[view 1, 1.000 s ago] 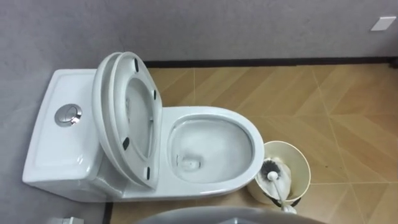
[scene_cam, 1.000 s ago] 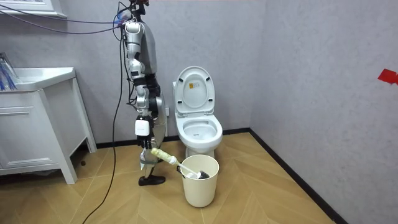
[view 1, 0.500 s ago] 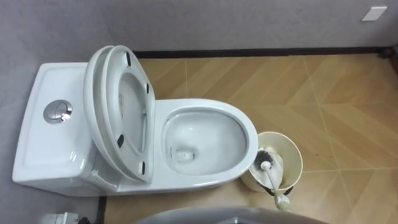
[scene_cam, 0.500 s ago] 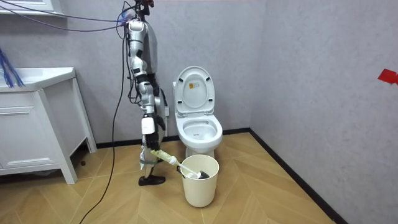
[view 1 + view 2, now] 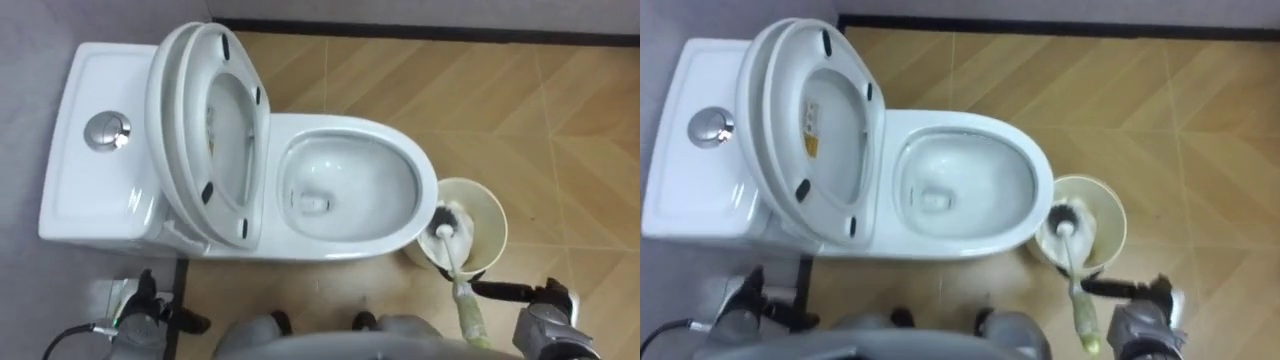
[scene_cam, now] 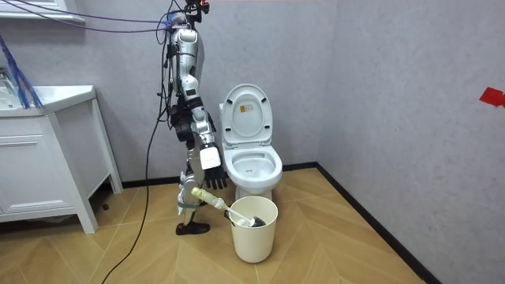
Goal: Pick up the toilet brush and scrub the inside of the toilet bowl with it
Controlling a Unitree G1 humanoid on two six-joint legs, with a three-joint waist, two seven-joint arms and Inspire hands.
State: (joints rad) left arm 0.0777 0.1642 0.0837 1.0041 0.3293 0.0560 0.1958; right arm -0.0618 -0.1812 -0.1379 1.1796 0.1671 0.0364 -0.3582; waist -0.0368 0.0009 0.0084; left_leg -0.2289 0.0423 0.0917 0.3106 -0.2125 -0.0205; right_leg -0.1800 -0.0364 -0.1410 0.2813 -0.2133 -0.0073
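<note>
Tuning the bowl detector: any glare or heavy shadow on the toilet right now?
Left eye view: even light, small bright glints on the flush button and the raised seat, and the bowl rim is unshaded. Room view: flat, even light on the toilet, with no hard shadow across it.

I see a glossy, smooth white ceramic toilet [image 5: 345, 130] with a shiny metal flush button [image 5: 106, 131], a matt cream plastic bin [image 5: 495, 206], a smooth wood-look floor [image 5: 480, 100] and a matt, faintly textured grey wall [image 6: 394, 118].
</note>
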